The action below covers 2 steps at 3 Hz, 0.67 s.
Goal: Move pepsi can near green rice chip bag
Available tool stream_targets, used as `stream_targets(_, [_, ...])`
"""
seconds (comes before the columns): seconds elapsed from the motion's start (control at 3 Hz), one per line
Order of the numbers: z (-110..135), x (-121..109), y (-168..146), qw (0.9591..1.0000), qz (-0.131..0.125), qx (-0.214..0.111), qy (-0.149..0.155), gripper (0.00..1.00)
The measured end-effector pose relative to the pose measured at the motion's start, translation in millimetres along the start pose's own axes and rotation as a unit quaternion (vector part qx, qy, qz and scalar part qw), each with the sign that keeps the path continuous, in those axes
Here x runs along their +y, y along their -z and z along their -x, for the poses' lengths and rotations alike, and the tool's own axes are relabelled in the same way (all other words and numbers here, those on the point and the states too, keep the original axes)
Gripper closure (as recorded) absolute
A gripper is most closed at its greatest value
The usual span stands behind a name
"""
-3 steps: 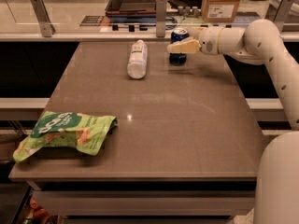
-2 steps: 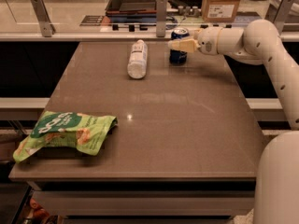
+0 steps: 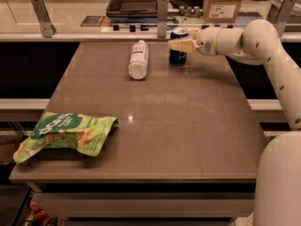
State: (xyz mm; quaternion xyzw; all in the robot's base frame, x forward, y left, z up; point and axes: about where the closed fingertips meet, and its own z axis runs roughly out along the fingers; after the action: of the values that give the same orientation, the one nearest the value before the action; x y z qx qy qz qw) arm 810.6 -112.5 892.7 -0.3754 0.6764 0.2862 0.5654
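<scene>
My gripper (image 3: 181, 44) hides part of the pepsi can (image 3: 178, 56); I cannot tell whether it grips. The arm (image 3: 263, 41) stretches in level from the right.

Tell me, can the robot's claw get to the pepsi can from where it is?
Probably yes. The claw is right up against the pepsi can at the far end of the table. Nothing stands between them, and the white bottle lies off to one side.
</scene>
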Motion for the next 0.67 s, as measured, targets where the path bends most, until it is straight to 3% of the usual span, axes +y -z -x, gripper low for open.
stream_targets(0.33, [-0.4, 1.5, -2.9, 1.0, 0.002, 0.0, 0.0, 1.0])
stream_targets(0.67, [-0.1, 2.2, -3.6, 1.0, 0.004, 0.0, -0.001, 1.0])
